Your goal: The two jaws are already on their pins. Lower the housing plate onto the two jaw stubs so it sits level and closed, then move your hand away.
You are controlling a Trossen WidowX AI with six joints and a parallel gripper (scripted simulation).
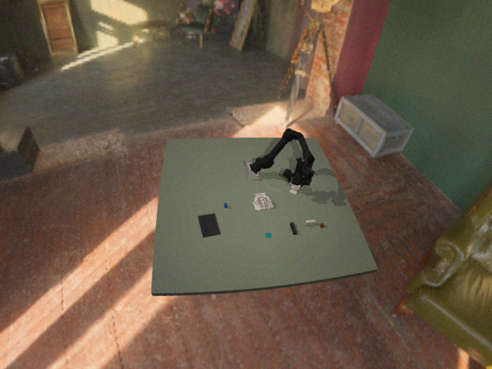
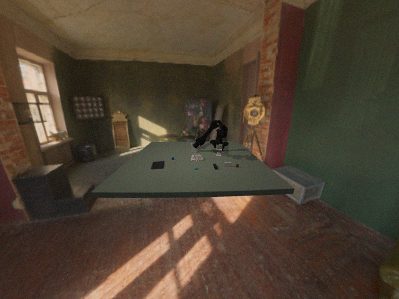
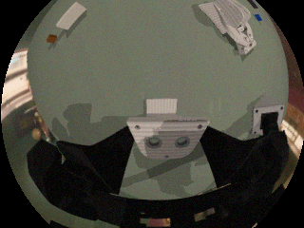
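Observation:
My gripper (image 1: 294, 184) (image 2: 219, 149) (image 3: 166, 125) is shut on the housing plate (image 1: 294, 185) (image 3: 167, 146), a pale tapered plate with two large holes, one finger against each side. Whether the plate is clear of what lies below it I cannot tell. A pale ribbed block (image 1: 293, 191) (image 2: 219, 154) (image 3: 161, 105) shows just beyond its wide edge. The pale hand assembly (image 1: 262, 201) (image 2: 197, 157) (image 3: 230, 16) lies apart from the gripper, at the upper right in the wrist view. Its jaws and stubs are too small to tell apart.
The arm's white base plate (image 1: 252, 174) (image 3: 256, 124) stands to one side. A dark pad (image 1: 208, 224) (image 2: 158, 165), a blue block (image 1: 225, 205) (image 3: 258, 17), a teal square (image 1: 268, 234), a black cylinder (image 1: 293, 227), a white bar (image 1: 310, 222) (image 3: 71, 15) and a brown block (image 1: 322, 224) (image 3: 51, 39) lie around.

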